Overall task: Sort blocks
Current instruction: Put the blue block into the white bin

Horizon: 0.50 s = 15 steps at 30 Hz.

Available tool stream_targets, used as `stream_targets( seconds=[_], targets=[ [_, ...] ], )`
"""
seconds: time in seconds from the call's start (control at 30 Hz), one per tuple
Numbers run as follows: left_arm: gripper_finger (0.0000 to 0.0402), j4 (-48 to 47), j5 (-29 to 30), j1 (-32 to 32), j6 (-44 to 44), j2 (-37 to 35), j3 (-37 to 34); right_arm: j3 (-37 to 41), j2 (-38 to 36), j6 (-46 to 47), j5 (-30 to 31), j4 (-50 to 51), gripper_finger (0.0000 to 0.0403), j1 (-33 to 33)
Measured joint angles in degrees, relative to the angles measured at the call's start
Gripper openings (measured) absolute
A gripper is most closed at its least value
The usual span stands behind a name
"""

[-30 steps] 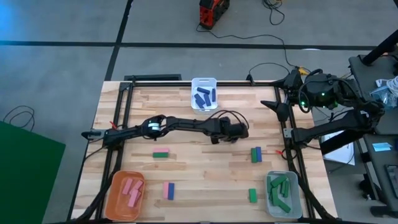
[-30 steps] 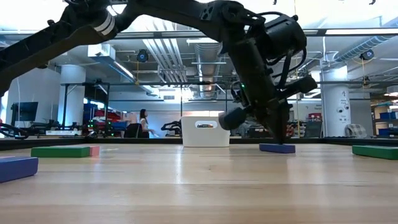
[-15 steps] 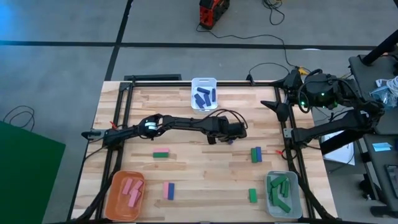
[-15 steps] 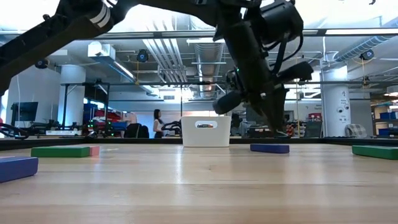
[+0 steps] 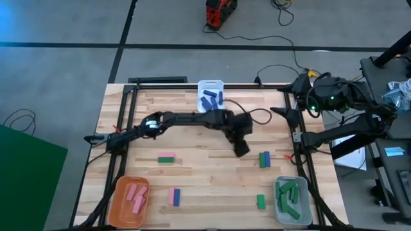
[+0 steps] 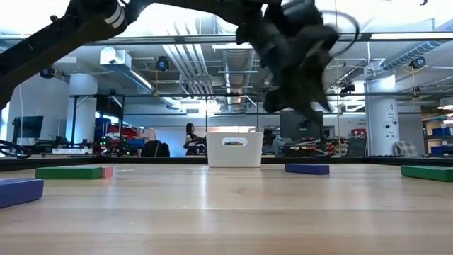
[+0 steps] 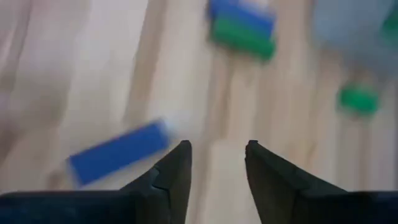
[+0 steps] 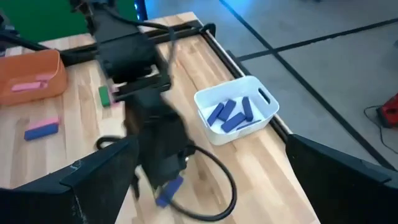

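The left end effector [image 5: 240, 147] hung above the middle of the surface [image 5: 192, 186], its two fingers [image 7: 168, 177] set a narrow way apart with nothing between them. Just below and to one side of those fingers, in the wrist view, a blue block [image 7: 118, 152] lay flat on the wood, not gripped. From table height the same blue block [image 6: 306, 168] sat on the boards with the arm's head clear above it.

A green and blue pair [image 5: 264, 159] lay touching, a little way toward the right edge. A lone green block [image 5: 261, 201] lay near the grey bin [image 5: 277, 203], which held several green ones. On the left half sat a green block with a pink one against it [image 5: 166, 159], and a pink and blue pair [image 5: 174, 196] lay near the orange bin [image 5: 117, 206] of pink blocks. The white bin [image 5: 200, 97] at the far edge held blue ones.

The right end effector [image 5: 287, 113] waited at the right rim of the surface, its dark fingers spread wide and empty.

The risk, as I judged it, was the blue block's angle: it lay skewed to the fingers, and with so narrow a gap a descent might land a fingertip on top of it, or nudge it along the wood. The arm was also blurred in every view, so it looked to be moving fast, and a hasty drop could knock the block toward the neighbouring pair.
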<state>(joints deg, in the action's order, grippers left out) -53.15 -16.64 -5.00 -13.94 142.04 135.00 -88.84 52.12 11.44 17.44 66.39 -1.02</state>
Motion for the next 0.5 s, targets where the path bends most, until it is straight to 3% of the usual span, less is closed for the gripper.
stream_targets(
  seconds=[0.13, 0.3, 0.5],
  targets=[
    [0.0154, -7.6, -0.1, -1.8, 14.3, 0.3, -0.2, -0.4, -0.3, 0.7, 0.0, 0.6, 0.0400, 0.0],
    [0.0193, -7.1, 7.0, -1.6, 29.6, 0.5, -0.2, -0.7, 0.1, 1.2, 0.5, -1.2, 0.0400, 0.0],
    [0.0234, -5.7, 8.4, -2.3, 43.0, 0.7, -0.6, -0.7, 0.6, 5.1, 1.8, -3.8, 0.0400, -0.4]
  ],
)
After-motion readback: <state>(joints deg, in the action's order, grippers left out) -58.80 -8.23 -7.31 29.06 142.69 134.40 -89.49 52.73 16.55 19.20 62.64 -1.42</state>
